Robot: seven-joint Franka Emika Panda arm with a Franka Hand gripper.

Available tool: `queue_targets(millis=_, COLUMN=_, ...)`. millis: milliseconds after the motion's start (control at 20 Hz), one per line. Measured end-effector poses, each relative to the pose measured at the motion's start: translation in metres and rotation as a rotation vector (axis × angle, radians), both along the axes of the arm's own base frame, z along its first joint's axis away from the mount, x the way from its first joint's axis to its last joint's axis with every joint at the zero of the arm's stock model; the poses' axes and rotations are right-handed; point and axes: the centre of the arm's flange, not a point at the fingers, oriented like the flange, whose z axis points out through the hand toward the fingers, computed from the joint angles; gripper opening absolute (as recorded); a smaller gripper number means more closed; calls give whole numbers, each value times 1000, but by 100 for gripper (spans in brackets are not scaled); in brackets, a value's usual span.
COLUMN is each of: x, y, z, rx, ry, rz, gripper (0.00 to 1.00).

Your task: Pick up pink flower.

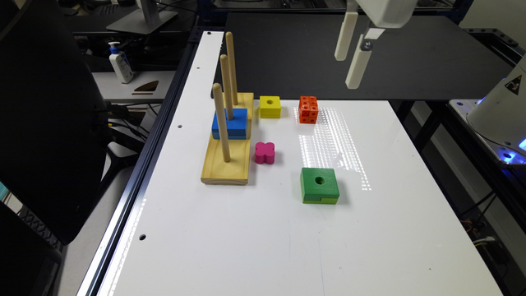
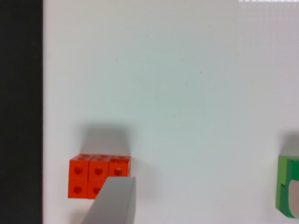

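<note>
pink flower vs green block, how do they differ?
The pink flower is four-lobed with a solid top; the green block is square with a round hole. The flower is smaller and sits beside the peg base; the green block stands apart. Both lie flat on the white table.

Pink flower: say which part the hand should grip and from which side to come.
Come from above. The pink flower lies flat on the white table, so its thick lobed sides are the part to grip. The pegboard base stands close on the exterior view's left, so probably set the fingers near-to-far, in the notches between lobes.
</note>
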Motion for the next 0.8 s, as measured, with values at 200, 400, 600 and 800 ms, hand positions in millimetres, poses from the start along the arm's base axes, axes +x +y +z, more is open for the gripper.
queue_targets(millis=200, x=16, y=9, z=-1, rx=3, ry=1, rz=-1, gripper=100)
queue_targets(millis=400, x=27, y=14, z=-3, rx=7, ry=5, rz=-1, gripper=100)
queue_targets(millis=600, x=33, y=15, z=-5, rx=10, ry=7, rz=-1, gripper=100)
queue_targets(millis=800, x=35, y=16, z=-4, rx=10, ry=5, rz=0, gripper=100)
